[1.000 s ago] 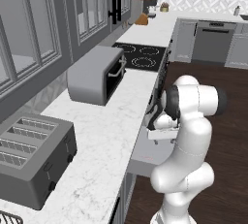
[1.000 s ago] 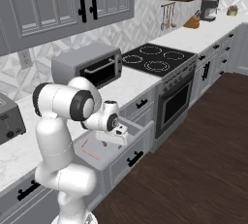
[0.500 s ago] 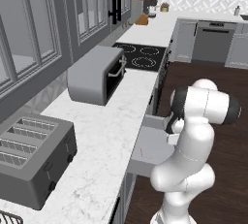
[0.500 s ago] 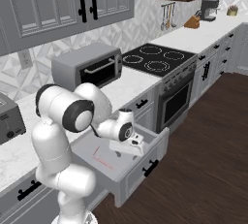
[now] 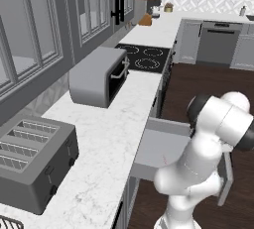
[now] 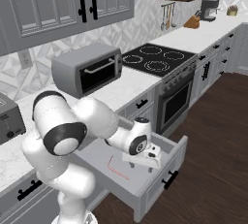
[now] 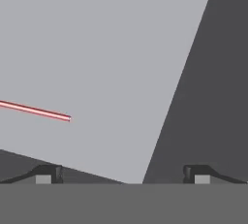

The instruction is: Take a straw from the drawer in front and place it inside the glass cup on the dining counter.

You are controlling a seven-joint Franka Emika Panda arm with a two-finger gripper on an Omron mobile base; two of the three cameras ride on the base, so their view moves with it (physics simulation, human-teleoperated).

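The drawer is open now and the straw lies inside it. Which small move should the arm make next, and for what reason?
Probably shift the tool sideways over the straw, then lower it. The tool is open and hangs over the drawer near its front, while the straw lies flat on the drawer floor, off to one side. In the hand view the straw sits left of both fingertips, not between them.

No legible text, labels, brand marks, numbers or signs appear on any surface in the three current views.
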